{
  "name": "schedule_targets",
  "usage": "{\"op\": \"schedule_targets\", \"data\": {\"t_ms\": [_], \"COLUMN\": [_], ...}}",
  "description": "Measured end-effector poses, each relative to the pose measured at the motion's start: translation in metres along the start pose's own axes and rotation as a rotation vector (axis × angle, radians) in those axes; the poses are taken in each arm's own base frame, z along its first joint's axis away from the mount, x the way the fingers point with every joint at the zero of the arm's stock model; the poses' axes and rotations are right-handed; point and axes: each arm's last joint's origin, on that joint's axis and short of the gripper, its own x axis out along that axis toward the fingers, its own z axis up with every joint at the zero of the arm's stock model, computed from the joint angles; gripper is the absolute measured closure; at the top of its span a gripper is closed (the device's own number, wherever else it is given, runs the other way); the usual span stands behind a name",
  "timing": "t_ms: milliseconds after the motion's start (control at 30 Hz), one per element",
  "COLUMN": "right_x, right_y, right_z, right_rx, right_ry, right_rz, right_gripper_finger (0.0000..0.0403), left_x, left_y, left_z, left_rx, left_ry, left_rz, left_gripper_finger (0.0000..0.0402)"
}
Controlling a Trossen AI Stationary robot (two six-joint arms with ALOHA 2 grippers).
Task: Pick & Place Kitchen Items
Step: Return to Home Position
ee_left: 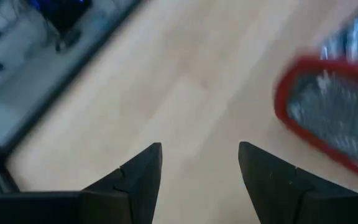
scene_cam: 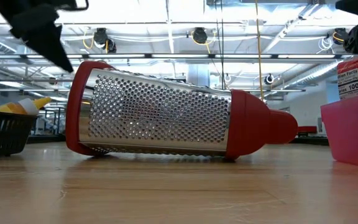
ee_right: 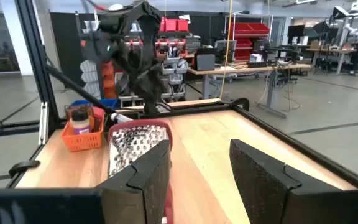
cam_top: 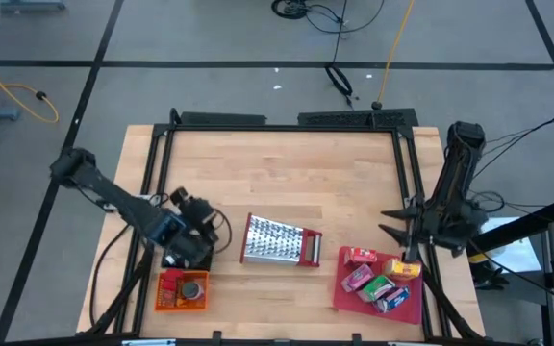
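Small kitchen items lie on the flat red tray (cam_top: 414,309) at the table's near right: a red box (cam_top: 359,255), a yellow packet (cam_top: 404,269), a pink box (cam_top: 357,279) and green and blue ones. In the low view the red box (scene_cam: 356,74) stands above the tray's wall (scene_cam: 353,134). A dark round jar (cam_top: 192,288) sits in an orange basket (cam_top: 166,300) at the near left. My left gripper (cam_top: 214,226) (ee_left: 199,149) is open above bare table between basket and grater. My right gripper (cam_top: 390,223) (ee_right: 199,146) is open just beyond the tray's far edge.
The steel grater (cam_top: 282,240) with a red end lies on its side mid-table between the arms, also seen as the grater (scene_cam: 160,115) (ee_right: 135,143). A black frame (cam_top: 287,120) edges the table. Bare wood lies across the table's far half.
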Motion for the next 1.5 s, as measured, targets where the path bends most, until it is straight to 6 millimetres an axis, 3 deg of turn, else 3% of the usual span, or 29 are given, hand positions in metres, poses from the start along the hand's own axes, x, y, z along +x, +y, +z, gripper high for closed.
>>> {"op": "schedule_targets", "data": {"t_ms": [200, 367, 467, 533, 800, 967, 1100, 1233, 1333, 1500], "right_x": [0.0, 0.001, 0.002, 0.004, 0.007, 0.011, 0.015, 0.025, 0.034, 0.05], "right_y": [-0.028, -0.057, -0.068, -0.074, -0.075, -0.071, -0.069, -0.057, -0.058, -0.063], "right_z": [0.019, 0.003, -0.013, -0.012, -0.008, -0.012, -0.014, -0.029, -0.037, -0.045], "right_rx": [-0.031, 0.054, 0.109, 0.125, -0.021, -0.113, -0.095, -0.202, -0.214, -0.257], "right_ry": [0.0, -0.068, -0.163, -0.128, -0.304, -0.299, -0.35, -0.346, -0.302, -0.316], "right_rz": [0.0, 0.032, 0.063, -0.006, -0.003, -0.048, -0.038, 0.059, 0.014, 0.112], "right_gripper_finger": [0.0243, 0.0243, 0.0243, 0.0244, 0.0263, 0.0283, 0.03, 0.0317, 0.0326, 0.034], "left_x": [-0.024, -0.019, -0.008, 0.002, 0.041, 0.061, 0.066, 0.067, 0.067, 0.071], "left_y": [0.049, 0.072, 0.075, 0.075, 0.079, 0.082, 0.089, 0.096, 0.102, 0.113], "left_z": [0.014, -0.009, -0.027, -0.038, -0.071, -0.081, -0.077, -0.071, -0.067, -0.063], "left_rx": [-0.023, -0.09, -0.115, -0.122, -0.177, -0.197, -0.23, -0.244, -0.26, -0.34], "left_ry": [-0.22, -0.398, -0.502, -0.568, -0.743, -0.808, -0.812, -0.86, -0.898, -0.919], "left_rz": [-0.031, -0.182, -0.31, -0.37, -0.434, -0.48, -0.44, -0.485, -0.498, -0.418], "left_gripper_finger": [0.0185, 0.0185, 0.0185, 0.0185, 0.0185, 0.0185, 0.0185, 0.0185, 0.0185, 0.0185]}}
